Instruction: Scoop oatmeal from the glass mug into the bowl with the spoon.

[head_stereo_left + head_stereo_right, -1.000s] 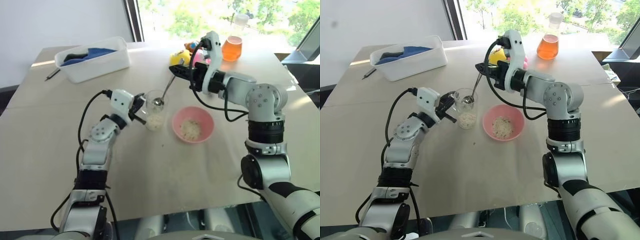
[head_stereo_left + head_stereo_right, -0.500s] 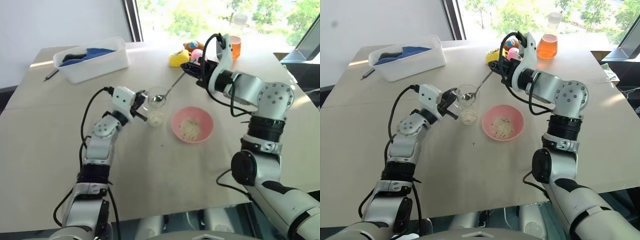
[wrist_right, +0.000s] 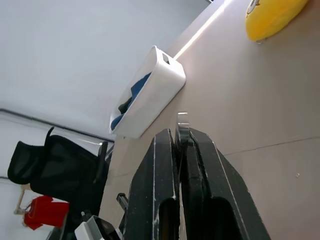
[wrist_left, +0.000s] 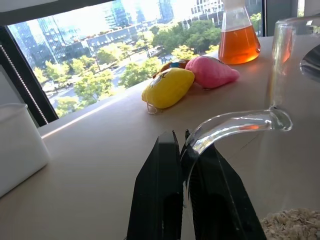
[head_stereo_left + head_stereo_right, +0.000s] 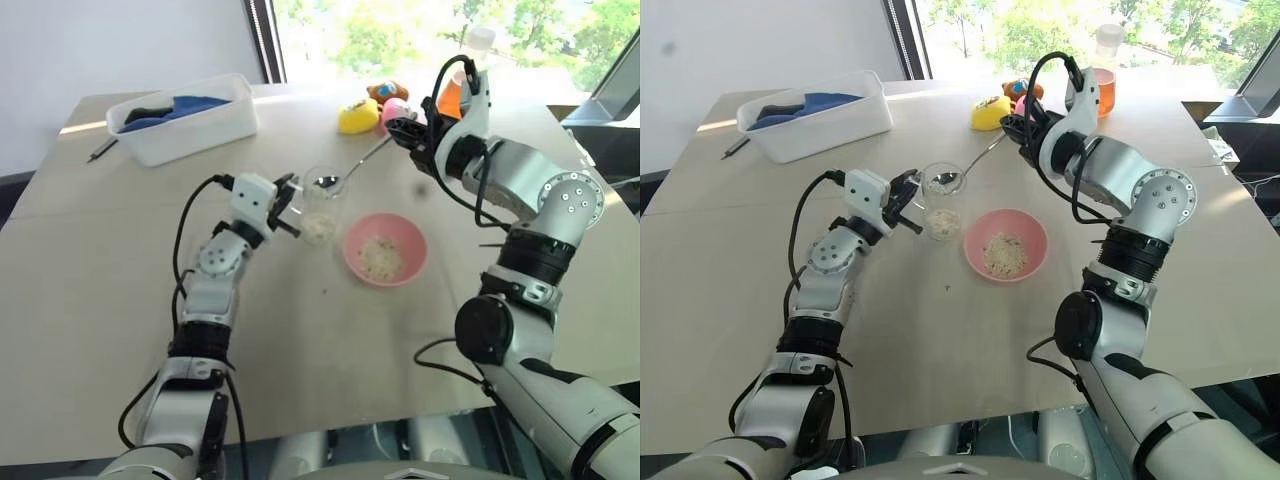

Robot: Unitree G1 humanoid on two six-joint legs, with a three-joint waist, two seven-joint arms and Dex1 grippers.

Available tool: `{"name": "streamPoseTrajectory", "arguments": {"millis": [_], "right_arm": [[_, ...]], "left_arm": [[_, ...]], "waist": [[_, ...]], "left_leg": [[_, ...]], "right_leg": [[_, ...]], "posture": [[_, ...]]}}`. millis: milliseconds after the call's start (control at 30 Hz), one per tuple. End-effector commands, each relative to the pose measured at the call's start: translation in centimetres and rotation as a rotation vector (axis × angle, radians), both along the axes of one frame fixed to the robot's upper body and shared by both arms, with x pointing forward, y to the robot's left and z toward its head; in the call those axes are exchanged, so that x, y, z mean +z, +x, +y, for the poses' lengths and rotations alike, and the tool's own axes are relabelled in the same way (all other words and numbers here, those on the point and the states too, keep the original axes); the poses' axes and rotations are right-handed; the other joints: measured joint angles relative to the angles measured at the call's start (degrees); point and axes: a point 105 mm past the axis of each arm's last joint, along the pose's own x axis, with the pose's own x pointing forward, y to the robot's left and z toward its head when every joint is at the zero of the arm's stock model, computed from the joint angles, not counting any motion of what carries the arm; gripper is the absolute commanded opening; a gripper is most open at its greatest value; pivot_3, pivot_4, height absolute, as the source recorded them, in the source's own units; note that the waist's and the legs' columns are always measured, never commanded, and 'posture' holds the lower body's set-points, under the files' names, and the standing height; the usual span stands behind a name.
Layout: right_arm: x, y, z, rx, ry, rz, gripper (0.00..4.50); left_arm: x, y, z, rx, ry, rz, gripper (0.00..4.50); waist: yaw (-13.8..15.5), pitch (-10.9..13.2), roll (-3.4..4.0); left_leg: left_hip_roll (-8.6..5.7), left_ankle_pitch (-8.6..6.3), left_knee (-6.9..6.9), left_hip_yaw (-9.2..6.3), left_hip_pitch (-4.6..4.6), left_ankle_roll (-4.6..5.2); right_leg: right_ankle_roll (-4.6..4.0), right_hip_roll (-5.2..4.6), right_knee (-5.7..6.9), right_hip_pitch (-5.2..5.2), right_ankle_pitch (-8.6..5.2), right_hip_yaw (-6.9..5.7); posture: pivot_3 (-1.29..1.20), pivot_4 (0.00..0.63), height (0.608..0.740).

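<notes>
The glass mug [image 5: 322, 205] holds oatmeal [image 4: 295, 225] in its bottom. My left gripper [image 5: 285, 205] is shut on its clear handle [image 4: 235, 125]. The silver spoon [image 5: 975, 162] slants down from my right gripper [image 5: 1018, 126], which is shut on the handle's end. Its oval bowl [image 5: 326, 182] hovers at the mug's rim; whether it carries flakes I cannot tell. The pink bowl [image 5: 408, 236] sits just right of the mug with a small heap of oatmeal [image 5: 1002, 252] inside. Whether the mug rests on the table I cannot tell.
A white tub [image 5: 195, 125] with blue and dark items stands at the back left, a dark pen [image 5: 103, 150] beside it. Yellow [image 4: 167, 87] and pink [image 4: 212, 71] toys and a flask of orange liquid [image 4: 239, 35] sit behind the right gripper.
My right arm has swung to the right and rolled, drawing the spoon's bowl up from inside the mug to its rim and laying the spoon flatter. The left gripper keeps its hold.
</notes>
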Motion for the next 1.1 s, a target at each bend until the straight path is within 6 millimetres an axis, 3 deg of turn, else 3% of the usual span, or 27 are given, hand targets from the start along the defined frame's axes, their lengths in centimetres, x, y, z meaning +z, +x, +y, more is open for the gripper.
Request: {"name": "streamPoseTrajectory", "arguments": {"millis": [33, 367, 633, 1100], "right_arm": [[1.0, -0.3, -0.3, -0.011, 0.076, 0.002, 0.00], [0.3, -0.4, -1.0, -0.063, 0.172, 0.073, 0.00], [0.8, -0.9, -2.3, -0.073, 0.228, 0.031, 0.00], [2.1, -3.1, -4.4, -0.003, 0.299, -0.028, 0.00]], "left_arm": [[2.6, 0.0, 0.3, 0.027, -0.041, -0.118, 0.11], [2.8, 0.2, -0.4, -0.014, -0.089, -0.135, 0.11], [2.8, 0.5, -1.2, -0.045, -0.092, -0.125, 0.11], [2.4, 1.2, -0.3, -0.019, -0.113, -0.094, 0.11]], "waist": [[-0.04, 0.00, 0.00], [-0.74, 0.00, 0.00], [-1.42, 0.00, 0.00], [-1.34, 0.00, 0.00]], "left_leg": [[0.00, 0.00, 0.00, 0.00, 0.00, 0.00], [0.00, 0.01, 0.00, 0.00, -0.01, 0.01], [0.01, 0.01, 0.00, 0.00, -0.02, 0.02], [0.07, 0.01, 0.01, 0.01, -0.03, 0.03]], "right_leg": [[0.00, 0.00, 0.00, 0.00, 0.00, 0.00], [0.00, 0.01, 0.01, 0.00, 0.00, 0.00], [0.01, 0.01, -0.01, 0.01, 0.00, 0.00], [0.01, 0.02, -0.04, 0.01, 0.00, 0.01]], "posture": [[0.00, 0.150, 0.740], [0.00, 0.150, 0.740], [0.00, 0.150, 0.740], [0.00, 0.150, 0.740]]}}
